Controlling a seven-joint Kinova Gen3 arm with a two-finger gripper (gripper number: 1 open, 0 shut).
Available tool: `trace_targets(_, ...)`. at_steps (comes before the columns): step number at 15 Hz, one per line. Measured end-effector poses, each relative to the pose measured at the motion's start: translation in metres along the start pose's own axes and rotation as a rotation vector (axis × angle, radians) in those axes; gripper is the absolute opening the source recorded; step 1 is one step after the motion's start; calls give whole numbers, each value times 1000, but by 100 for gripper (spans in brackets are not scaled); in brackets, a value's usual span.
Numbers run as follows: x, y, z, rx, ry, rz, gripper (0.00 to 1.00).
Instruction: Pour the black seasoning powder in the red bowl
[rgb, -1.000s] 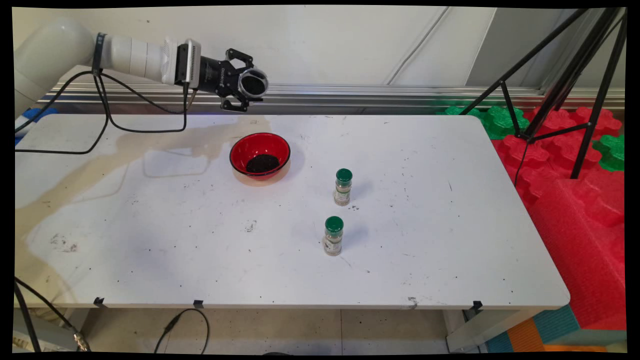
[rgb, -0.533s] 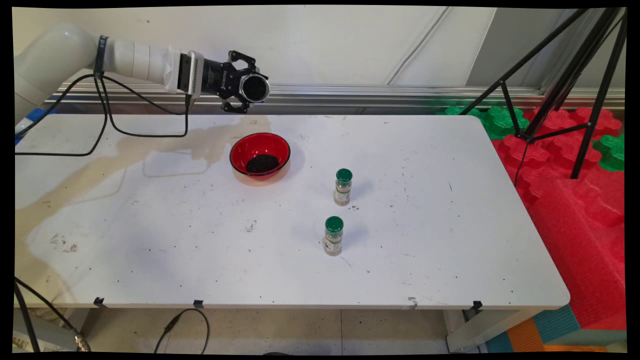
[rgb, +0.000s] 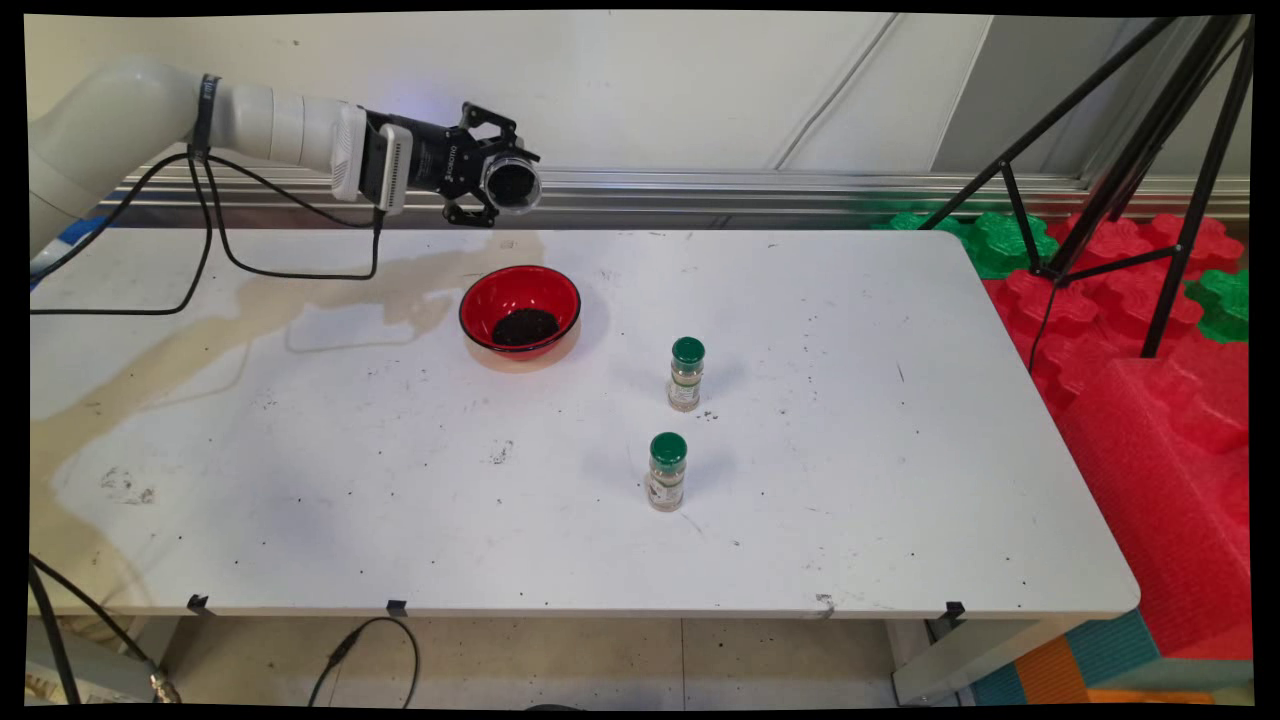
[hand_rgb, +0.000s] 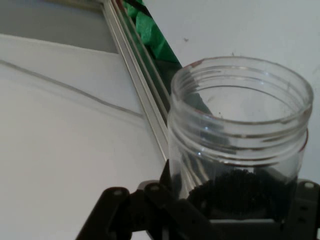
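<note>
One clear jar (rgb: 512, 185) sits clamped in the gripper (rgb: 497, 188), fingers closed on its sides, held high near the table's (rgb: 900, 500) far edge. It lies nearly on its side, mouth open and lidless. Hand view: dark granules (hand_rgb: 240, 192) pooled at the jar's base, threaded rim toward the camera. Red bowl (rgb: 520, 305) stands below and slightly nearer, already holding dark granules. Two green-capped bottles (rgb: 685, 375) (rgb: 667, 472) stand upright, well apart to the right.

Risk, as judged: the mouth looks offset from the bowl, so any tilt here could scatter granules onto the table. Smooth wall may also slip in the grip.
</note>
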Motion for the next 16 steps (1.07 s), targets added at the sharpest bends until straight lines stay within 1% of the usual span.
trace_targets(4,1,2,2,4,-8,99,0)
trace_targets(16,3,5,2,19,-17,299,0)
